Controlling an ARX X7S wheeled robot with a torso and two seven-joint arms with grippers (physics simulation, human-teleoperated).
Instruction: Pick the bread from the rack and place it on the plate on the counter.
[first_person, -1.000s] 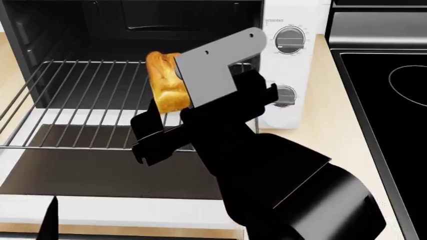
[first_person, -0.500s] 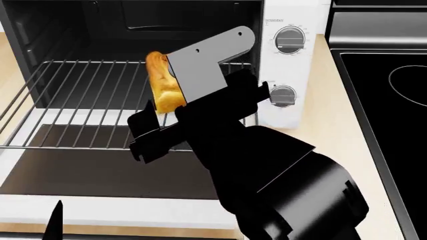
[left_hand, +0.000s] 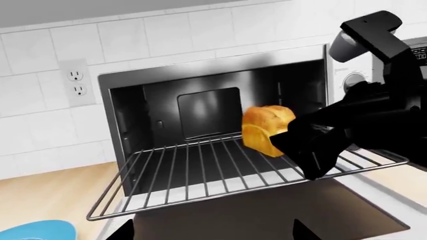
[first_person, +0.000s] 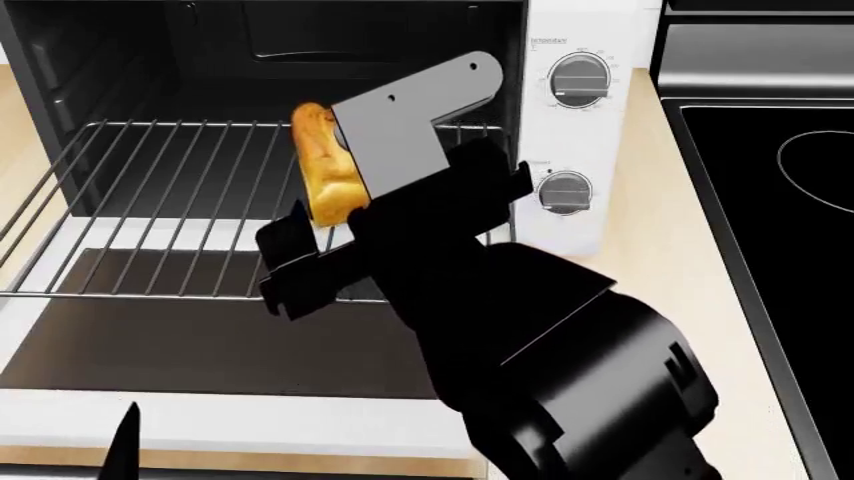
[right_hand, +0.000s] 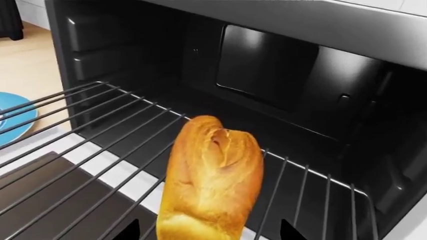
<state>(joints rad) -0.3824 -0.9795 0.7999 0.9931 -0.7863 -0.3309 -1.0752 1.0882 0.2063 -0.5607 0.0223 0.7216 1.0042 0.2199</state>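
The right gripper (first_person: 324, 232) has the bread (right_hand: 210, 182) between its open fingertips, the loaf still resting on the rack (left_hand: 200, 175) (pulled out of the open oven (left_hand: 200, 107)); the plate (right_hand: 12, 120) lies off beside it.

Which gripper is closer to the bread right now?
Right. The right gripper is at the bread on the rack, with the loaf filling its wrist view between the jaws. The left gripper sits back in front of the oven, clear of the rack, only its tips showing.
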